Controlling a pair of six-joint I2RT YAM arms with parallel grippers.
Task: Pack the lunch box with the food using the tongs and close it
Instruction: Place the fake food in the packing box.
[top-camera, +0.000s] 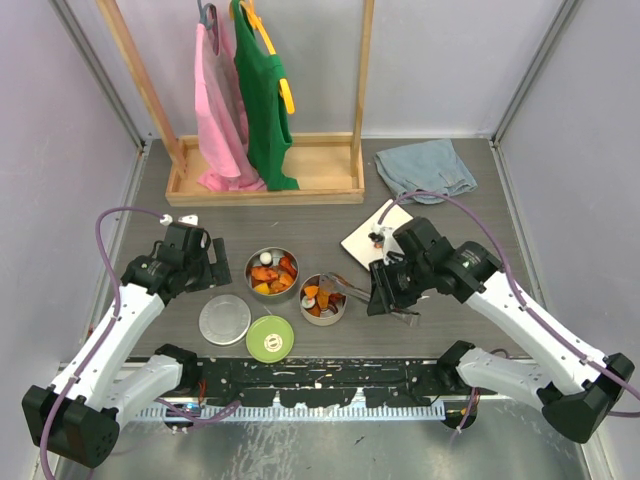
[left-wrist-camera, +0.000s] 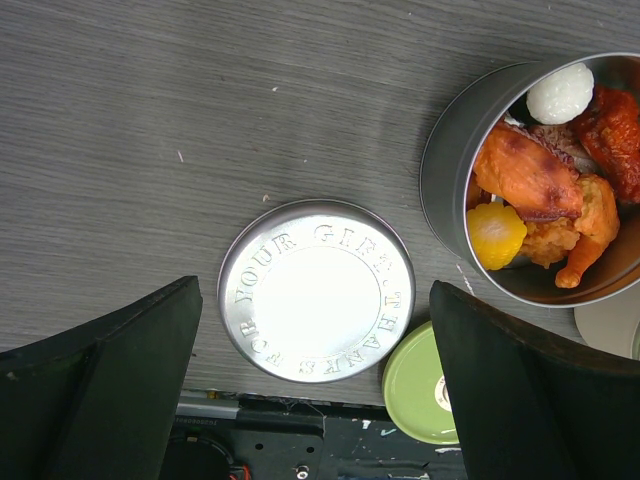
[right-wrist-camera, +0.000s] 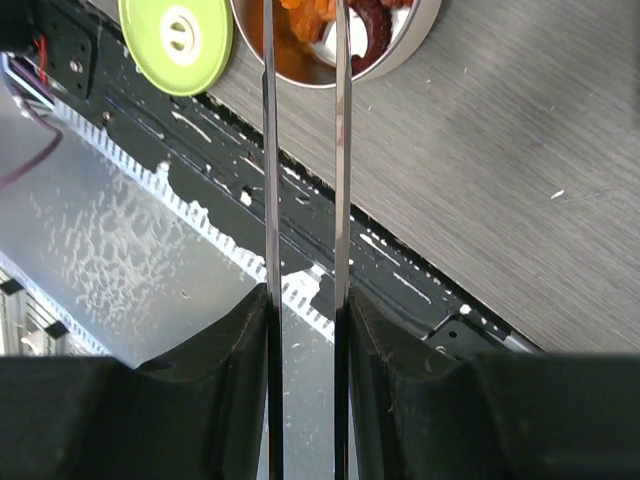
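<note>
Two open steel tins of the lunch box stand mid-table, a left tin (top-camera: 272, 272) and a right tin (top-camera: 324, 299), both holding orange, red and brown food (top-camera: 270, 274). The flat steel lid (top-camera: 224, 319) and the lime-green lid (top-camera: 270, 338) lie in front of them. My right gripper (top-camera: 383, 292) is shut on the tongs (top-camera: 350, 290). Both tong arms (right-wrist-camera: 270, 150) run forward to the right tin (right-wrist-camera: 405, 50), tips over its food (right-wrist-camera: 300, 20). My left gripper (left-wrist-camera: 315, 390) hangs open above the steel lid (left-wrist-camera: 316, 290), beside the left tin (left-wrist-camera: 445, 175).
A white square plate (top-camera: 372, 237) lies behind my right gripper. A blue-grey cloth (top-camera: 426, 168) sits at the back right. A wooden clothes rack (top-camera: 265, 185) with pink and green garments stands at the back. The green lid (left-wrist-camera: 425, 385) lies at the table's near edge.
</note>
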